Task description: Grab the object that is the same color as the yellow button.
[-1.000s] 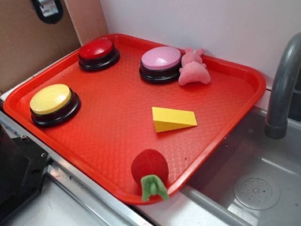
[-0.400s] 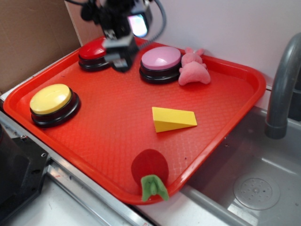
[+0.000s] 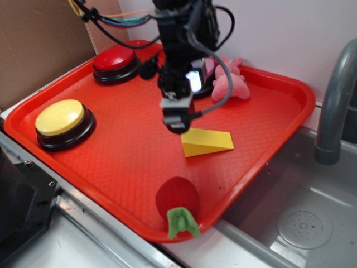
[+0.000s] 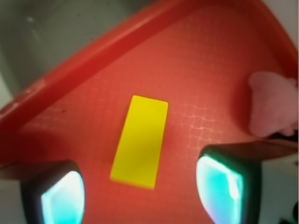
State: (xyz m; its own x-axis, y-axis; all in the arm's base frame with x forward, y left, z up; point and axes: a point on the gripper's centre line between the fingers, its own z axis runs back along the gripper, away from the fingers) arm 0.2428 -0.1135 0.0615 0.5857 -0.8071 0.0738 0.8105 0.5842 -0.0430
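The object, a yellow wedge block (image 3: 209, 142), lies flat on the red tray (image 3: 111, 167), right of its centre. My gripper (image 3: 177, 121) hangs above the tray just left of the wedge's thick end, not touching it. In the wrist view the wedge (image 4: 140, 142) sits ahead of and between my open fingers (image 4: 229, 186), with nothing held. The yellow button (image 3: 60, 117) stands at the tray's left edge, far from the gripper.
A red button (image 3: 114, 58) stands at the tray's back left. A pink plush toy (image 3: 230, 84) lies at the back, the arm hiding what is beside it. A red toy with a green leaf (image 3: 177, 196) sits at the front rim. A grey faucet (image 3: 334, 106) and a sink (image 3: 304, 226) are to the right.
The arm came into view at the back of the tray, then moved forward and down to just left of the yellow wedge. The objects have not moved.
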